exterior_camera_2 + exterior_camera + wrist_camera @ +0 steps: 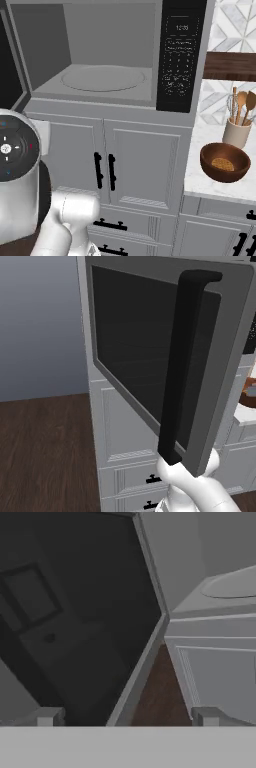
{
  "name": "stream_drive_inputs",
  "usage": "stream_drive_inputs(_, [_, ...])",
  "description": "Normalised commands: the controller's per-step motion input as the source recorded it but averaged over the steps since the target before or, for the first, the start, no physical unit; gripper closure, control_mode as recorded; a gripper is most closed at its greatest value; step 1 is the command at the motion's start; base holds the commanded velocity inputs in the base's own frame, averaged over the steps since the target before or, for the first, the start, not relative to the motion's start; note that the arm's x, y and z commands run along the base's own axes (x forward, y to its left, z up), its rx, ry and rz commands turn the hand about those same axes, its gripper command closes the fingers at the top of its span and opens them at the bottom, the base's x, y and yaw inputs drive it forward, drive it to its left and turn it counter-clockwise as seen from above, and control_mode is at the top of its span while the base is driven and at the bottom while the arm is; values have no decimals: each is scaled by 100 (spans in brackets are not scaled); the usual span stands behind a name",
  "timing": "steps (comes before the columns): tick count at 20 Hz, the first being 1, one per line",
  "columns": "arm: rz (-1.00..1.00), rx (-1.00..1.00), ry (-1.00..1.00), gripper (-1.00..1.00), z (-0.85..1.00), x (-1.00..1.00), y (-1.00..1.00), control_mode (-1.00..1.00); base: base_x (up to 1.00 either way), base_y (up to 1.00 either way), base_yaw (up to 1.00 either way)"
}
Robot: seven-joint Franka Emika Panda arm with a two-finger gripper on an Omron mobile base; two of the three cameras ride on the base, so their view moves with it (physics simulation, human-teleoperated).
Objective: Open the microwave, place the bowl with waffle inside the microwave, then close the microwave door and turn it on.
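Cabinets [140,165] with short black handles stand below the microwave [107,55], and to their right a pale table [200,185] carries the bowl [225,161] near a cream holder of wooden utensils [236,131]; a dark wood shelf [230,65] hangs above against patterned tile. The microwave door [150,351] stands swung wide open to the left, and in the left base view its dark glass and long black bar handle [182,366] block most of the cabinets behind, with the arm rising just below its lower corner. The microwave is a grey box, its pale grey cavity open with a round turntable [102,78] on the floor of it, and a black control strip [181,55] with white dots down its right side. The bowl is reddish-brown, round and deep, with a golden waffle [222,164] lying in its bottom; it sits on the table, right of and lower than the microwave, well apart from it. In the hand view the gripper [127,716] has its fingers spread wide with nothing between them, pointing at the lower edge of the door where it meets the microwave, dark wood floor [160,697] showing in the gap.
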Motion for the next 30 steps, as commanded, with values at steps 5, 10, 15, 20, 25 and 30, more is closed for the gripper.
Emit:
stream_drive_inputs(5, [31,1,9,-100,0,78,68,-100,0,0,0])
stream_drive_inputs(10, [14,0,-2,-100,0,25,96,-100,0,0,0])
stream_drive_inputs(15, [10,-1,-14,-100,0,-26,100,-100,0,0,0])
stream_drive_inputs(20, [10,0,-10,-100,0,-23,79,-100,0,0,0])
stream_drive_inputs(25, [0,0,4,-100,0,13,29,-100,0,0,0])
stream_drive_inputs(30, [-2,0,14,-100,1,21,-11,-100,0,0,0])
